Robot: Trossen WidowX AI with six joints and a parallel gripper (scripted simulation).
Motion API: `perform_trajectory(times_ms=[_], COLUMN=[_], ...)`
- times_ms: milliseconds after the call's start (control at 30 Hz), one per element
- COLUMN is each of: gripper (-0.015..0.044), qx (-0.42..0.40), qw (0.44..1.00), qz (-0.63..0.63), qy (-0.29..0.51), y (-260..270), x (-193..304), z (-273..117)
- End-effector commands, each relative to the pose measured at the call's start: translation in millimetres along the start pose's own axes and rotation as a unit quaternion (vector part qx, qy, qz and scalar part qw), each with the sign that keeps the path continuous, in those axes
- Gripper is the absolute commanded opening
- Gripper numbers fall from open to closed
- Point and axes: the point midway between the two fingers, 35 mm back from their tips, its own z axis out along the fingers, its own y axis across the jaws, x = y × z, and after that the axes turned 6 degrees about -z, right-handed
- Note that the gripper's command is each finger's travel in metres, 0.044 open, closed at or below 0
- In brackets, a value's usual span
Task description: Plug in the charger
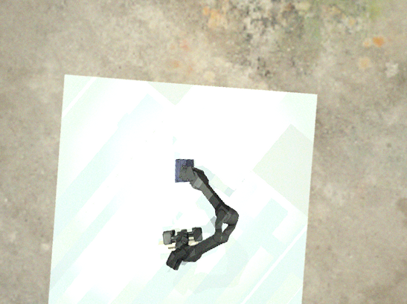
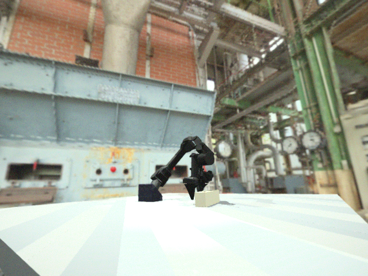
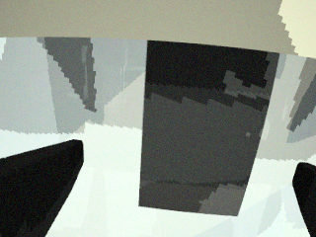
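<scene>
The beige power strip (image 2: 207, 199) (image 3: 123, 17) stands on the table; in the wrist view its side fills the top edge. In the top-down view it is mostly hidden under the arm. A dark grey block, apparently the charger (image 3: 197, 138), shows below the strip's edge in the wrist view. Its prongs are not visible, and I cannot tell whether it touches the strip. My gripper (image 1: 182, 236) (image 2: 195, 191) (image 3: 190, 164) is wide open beside the strip, fingers pointing down. One fingertip shows to each side of the dark block, with gaps between. The outlets are out of sight.
A dark blue block (image 1: 178, 169) (image 2: 145, 192) stands on the table at the arm's base. The arm (image 1: 211, 195) (image 2: 175, 158) bends from there around to the strip. The pale table (image 1: 92, 160) (image 2: 166, 243) carries streaky reflections and shadows.
</scene>
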Motion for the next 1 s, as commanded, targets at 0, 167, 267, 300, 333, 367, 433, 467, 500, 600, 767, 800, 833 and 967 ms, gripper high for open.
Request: perform_trajectory(times_ms=[0, 167, 267, 300, 333, 367, 433, 467, 500, 600, 767, 800, 833, 967], gripper=[0.0440, 0.0440, 0.0440, 0.0440, 0.0440, 0.0440, 0.0440, 0.0440, 0.0440, 0.0440, 0.0440, 0.0440, 0.0440, 0.0440], qx=[0.000, 0.001, 0.001, 0.000, 0.000, 0.000, 0.000, 0.000, 0.000, 0.000, 0.000, 0.000, 0.000, 0.000], qw=[1.000, 1.000, 1.000, 1.000, 1.000, 1.000, 1.000, 1.000, 1.000, 1.000, 1.000, 1.000, 1.000, 1.000], qz=[-0.002, -0.002, -0.002, -0.002, -0.002, -0.002, -0.002, -0.002, -0.002, -0.002, -0.002, -0.002, -0.002, -0.002], qy=[0.002, 0.002, 0.003, 0.003, 0.003, 0.003, 0.003, 0.003, 0.003, 0.003, 0.003, 0.003, 0.003, 0.003], y=[0, 1, 1, 1, 1, 1, 2, 2, 2, 2, 3, 3, 3, 4], x=[6, 12, 16, 17, 18, 20, 22, 23, 24, 28, 34, 35, 36, 41], z=[1, 2, 2, 2, 2, 2, 2, 2, 2, 3, 3, 3, 3, 4])
